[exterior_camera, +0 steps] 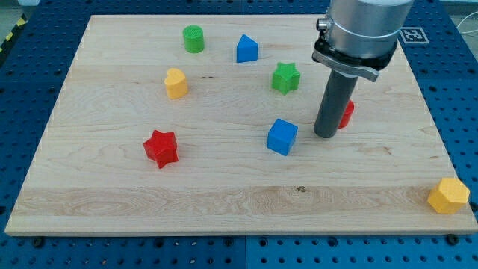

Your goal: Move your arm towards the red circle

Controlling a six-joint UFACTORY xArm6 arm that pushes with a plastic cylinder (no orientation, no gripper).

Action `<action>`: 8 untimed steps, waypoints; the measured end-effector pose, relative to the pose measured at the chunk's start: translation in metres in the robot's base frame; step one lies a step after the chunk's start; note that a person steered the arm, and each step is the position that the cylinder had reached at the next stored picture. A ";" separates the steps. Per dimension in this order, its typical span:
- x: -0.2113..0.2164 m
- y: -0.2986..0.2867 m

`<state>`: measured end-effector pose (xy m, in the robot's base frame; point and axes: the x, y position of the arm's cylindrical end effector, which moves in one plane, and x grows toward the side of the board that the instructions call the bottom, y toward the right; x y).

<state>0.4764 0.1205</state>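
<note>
The red circle (347,113) lies right of the board's middle, mostly hidden behind my rod; only its right edge shows. My tip (326,135) rests on the board touching or just in front of it, at its left side. A blue cube (281,137) sits a short way to the left of the tip. A green star (285,78) lies above and left of the tip.
A red star (160,148) lies at the left middle, a yellow heart-like block (175,83) above it. A green cylinder (193,38) and a blue pointed block (247,48) sit near the top. A yellow hexagon (448,196) sits at the board's bottom right corner (441,224).
</note>
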 end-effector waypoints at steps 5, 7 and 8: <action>-0.037 -0.011; -0.039 0.001; -0.039 0.012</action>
